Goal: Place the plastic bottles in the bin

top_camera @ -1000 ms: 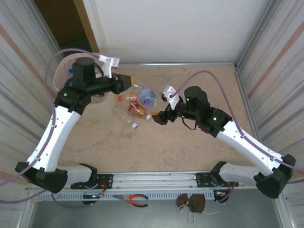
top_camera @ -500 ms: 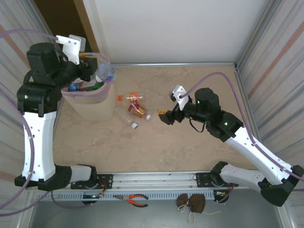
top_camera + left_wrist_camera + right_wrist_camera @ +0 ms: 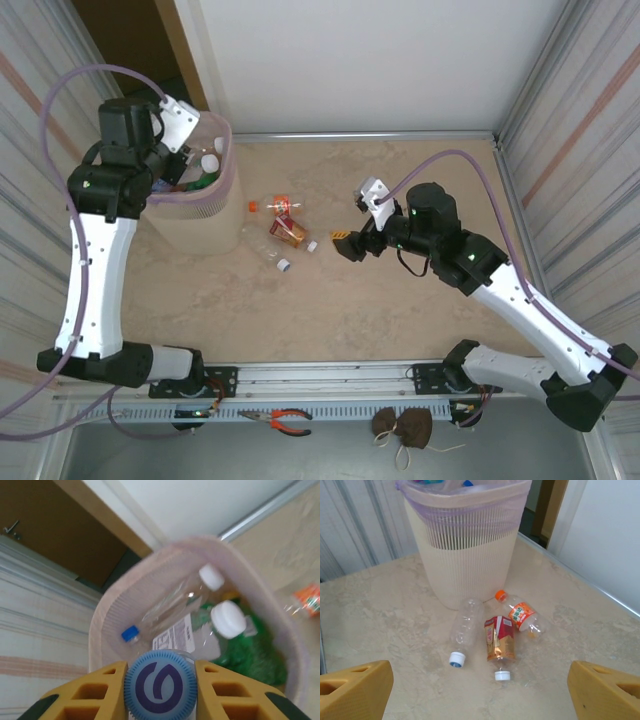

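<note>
The pale pink bin [image 3: 195,228] stands at the far left, and my left gripper [image 3: 188,165] hangs over its mouth. In the left wrist view that gripper [image 3: 160,690] is shut on a bottle with a ribbed blue cap [image 3: 160,686]. Below it the bin [image 3: 165,555] holds several bottles: white caps [image 3: 228,619], a small blue cap [image 3: 129,633], green ones [image 3: 252,652]. Three bottles lie on the table beside the bin: a clear one [image 3: 465,629], a red-and-gold labelled one [image 3: 500,639] and an orange-capped one [image 3: 522,616]. My right gripper [image 3: 346,246] is open, to their right.
Corrugated side walls close in the table left and right, a white wall at the back. Red-handled pliers [image 3: 285,420] and a brown bundle [image 3: 403,425] lie below the near rail. The bin [image 3: 465,545] stands just to the left of the three lying bottles.
My left arm swung left from above the table to the bin, carrying the blue-capped bottle, and now points down into it. My right gripper backed off slightly to the right.
</note>
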Controlling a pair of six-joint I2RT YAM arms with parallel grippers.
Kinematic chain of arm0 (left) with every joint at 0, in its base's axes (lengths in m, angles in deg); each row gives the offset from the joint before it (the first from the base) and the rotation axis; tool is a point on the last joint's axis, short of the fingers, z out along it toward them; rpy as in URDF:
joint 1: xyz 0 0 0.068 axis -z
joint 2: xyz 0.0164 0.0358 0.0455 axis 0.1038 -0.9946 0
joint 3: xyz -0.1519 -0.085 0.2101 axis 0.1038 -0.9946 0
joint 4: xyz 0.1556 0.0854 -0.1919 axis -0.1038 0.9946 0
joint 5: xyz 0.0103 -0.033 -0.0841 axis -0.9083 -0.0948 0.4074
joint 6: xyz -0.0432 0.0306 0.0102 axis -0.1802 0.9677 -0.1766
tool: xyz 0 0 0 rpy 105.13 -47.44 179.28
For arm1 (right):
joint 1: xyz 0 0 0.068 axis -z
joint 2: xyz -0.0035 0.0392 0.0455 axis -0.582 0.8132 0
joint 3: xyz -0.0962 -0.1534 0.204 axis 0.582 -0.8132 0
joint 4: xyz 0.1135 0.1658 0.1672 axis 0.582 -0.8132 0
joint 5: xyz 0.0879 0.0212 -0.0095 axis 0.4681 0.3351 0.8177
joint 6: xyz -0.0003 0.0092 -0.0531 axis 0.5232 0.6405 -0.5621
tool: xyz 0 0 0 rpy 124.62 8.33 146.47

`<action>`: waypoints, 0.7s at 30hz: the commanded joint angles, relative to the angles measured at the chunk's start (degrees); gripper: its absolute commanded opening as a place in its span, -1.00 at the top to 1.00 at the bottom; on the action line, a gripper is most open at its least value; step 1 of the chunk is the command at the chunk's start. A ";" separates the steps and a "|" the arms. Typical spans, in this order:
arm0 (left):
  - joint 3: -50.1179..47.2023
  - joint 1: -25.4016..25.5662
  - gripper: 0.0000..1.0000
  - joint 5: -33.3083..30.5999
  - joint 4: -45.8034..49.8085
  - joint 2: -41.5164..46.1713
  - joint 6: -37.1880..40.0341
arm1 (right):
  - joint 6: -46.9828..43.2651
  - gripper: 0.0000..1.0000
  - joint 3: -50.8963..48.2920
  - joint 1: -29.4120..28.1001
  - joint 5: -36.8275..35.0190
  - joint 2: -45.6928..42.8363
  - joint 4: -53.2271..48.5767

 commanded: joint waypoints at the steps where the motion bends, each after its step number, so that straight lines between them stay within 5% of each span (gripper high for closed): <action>1: -4.69 -1.18 0.75 -6.95 -5.54 1.26 7.88 | 0.68 -0.78 1.53 0.46 1.29 0.43 0.33; 8: -15.51 -5.72 0.75 -3.52 -12.24 3.88 9.59 | 0.68 -0.78 1.36 0.86 1.72 0.17 0.17; 21: -21.51 -6.60 0.06 3.25 -11.37 5.76 8.94 | 0.65 -0.78 1.22 1.39 2.33 -0.13 0.00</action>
